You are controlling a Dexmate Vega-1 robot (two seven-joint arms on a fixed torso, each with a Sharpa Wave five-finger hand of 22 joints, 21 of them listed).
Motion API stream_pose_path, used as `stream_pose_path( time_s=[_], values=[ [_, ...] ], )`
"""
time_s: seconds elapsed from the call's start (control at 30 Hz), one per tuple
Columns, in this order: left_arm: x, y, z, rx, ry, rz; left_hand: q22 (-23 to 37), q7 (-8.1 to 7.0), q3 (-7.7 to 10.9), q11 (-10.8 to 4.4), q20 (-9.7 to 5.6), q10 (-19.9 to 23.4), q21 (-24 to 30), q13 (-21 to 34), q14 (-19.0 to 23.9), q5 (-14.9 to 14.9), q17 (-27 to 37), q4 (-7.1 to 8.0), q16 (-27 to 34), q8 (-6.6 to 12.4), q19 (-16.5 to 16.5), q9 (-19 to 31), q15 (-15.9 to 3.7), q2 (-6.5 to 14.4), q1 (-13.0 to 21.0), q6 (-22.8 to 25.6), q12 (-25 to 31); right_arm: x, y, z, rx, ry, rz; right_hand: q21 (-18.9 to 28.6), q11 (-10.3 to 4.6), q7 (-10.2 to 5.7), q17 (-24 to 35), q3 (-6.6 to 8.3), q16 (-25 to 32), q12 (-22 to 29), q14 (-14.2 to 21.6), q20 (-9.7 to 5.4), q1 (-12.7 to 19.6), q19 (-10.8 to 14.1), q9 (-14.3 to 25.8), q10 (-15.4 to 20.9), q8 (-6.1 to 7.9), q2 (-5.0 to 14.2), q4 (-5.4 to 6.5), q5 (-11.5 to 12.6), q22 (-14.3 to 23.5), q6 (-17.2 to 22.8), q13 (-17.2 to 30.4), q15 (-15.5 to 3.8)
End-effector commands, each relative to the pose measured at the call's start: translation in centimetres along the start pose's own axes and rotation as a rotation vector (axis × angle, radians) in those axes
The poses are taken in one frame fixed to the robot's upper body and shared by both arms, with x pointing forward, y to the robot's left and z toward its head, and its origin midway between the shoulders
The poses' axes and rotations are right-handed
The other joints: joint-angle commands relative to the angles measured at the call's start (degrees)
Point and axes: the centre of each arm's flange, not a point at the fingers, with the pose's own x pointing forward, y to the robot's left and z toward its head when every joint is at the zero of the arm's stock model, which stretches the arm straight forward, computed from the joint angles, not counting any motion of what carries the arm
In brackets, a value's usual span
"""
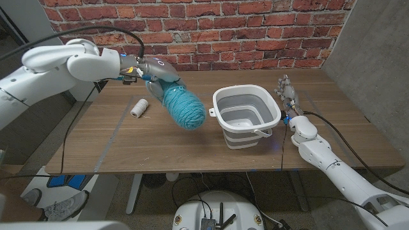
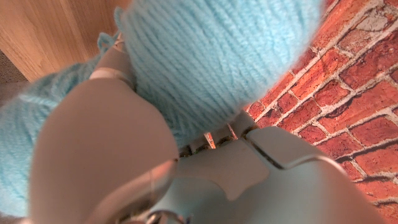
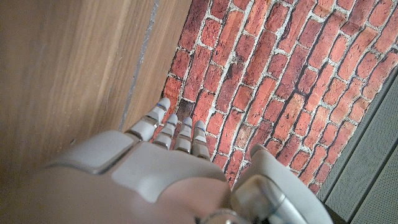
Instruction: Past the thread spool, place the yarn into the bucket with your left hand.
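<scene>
Left hand (image 1: 155, 71) grasping the yarn (image 1: 184, 108), held above the worktop (image 1: 128, 144) between thread spool (image 1: 138, 107) and bucket (image 1: 246, 115). Right hand (image 1: 287, 91) beside the bucket, fingers straight, holding nothing. Better to carry the yarn over the rim first, then release low.

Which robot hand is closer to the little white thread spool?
Left. The left hand, holding the yarn, is just beside the thread spool; the right hand stands beyond the bucket.

one yarn (image 1: 184, 107), one thread spool (image 1: 137, 108), one bucket (image 1: 246, 116)
</scene>
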Motion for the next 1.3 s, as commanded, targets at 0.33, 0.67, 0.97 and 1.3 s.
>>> stream_pose_path(
  time_s=[0.33,0.67,0.97,1.3],
  values=[
    [1.5,6.3,-2.9,0.131,-0.028,0.034,0.09,-0.02,0.06,0.01,-8.54,0.89,0.45,0.38,0.78,0.27,0.20,0.08,-0.30,0.22,0.23,0.13,-10.21,7.98,2.18,0.73,0.02,-0.2,0.0,-0.1,0.009,0.004,0.008,0.25,-0.04,0.28,0.00,0.52,0.48,0.56,-0.35,-0.18,-0.47,0.23,0.18,0.04,0.27,3.04,-0.01,0.13,0.14,0.25,0.12,0.07],
    [2.8,9.4,-3.6,0.178,-0.068,0.067,0.09,-0.10,0.11,0.01,-8.50,1.48,0.63,0.53,1.09,0.30,0.26,0.15,-0.45,0.32,0.24,0.14,-10.20,8.28,1.83,1.23,-0.01,-0.1,-0.1,-0.1,0.006,-0.002,0.012,0.23,0.06,0.28,-0.04,0.58,0.49,0.55,-0.37,-0.20,-0.51,0.19,0.18,0.01,0.29,3.02,-0.01,0.12,0.14,0.33,0.12,0.09],
    [4.6,11.7,-3.5,0.232,-0.113,0.113,0.07,0.28,0.28,-0.04,-8.44,3.06,1.23,0.84,2.30,0.42,0.54,-0.15,-0.37,0.67,0.80,0.15,-10.27,8.67,1.80,2.59,0.13,-0.2,-0.1,-0.2,0.012,-0.012,0.011,0.23,-0.02,0.30,-0.08,0.65,0.51,0.56,-0.37,-0.22,-0.55,0.18,0.18,0.05,0.30,3.00,-0.01,0.11,0.14,0.38,0.11,0.13],
    [7.5,13.0,-2.9,0.286,-0.169,0.153,0.07,0.26,0.30,-0.03,-8.49,3.49,1.49,0.96,2.75,0.46,0.66,-0.31,-0.40,0.59,0.97,0.16,-10.26,8.59,1.86,2.62,0.04,-0.4,-0.2,-0.3,0.023,-0.029,0.009,0.22,0.04,0.27,-0.12,0.71,0.54,0.57,-0.38,-0.22,-0.59,0.15,0.19,0.07,0.31,2.97,0.00,0.10,0.14,0.45,0.11,0.14]
  ],
)
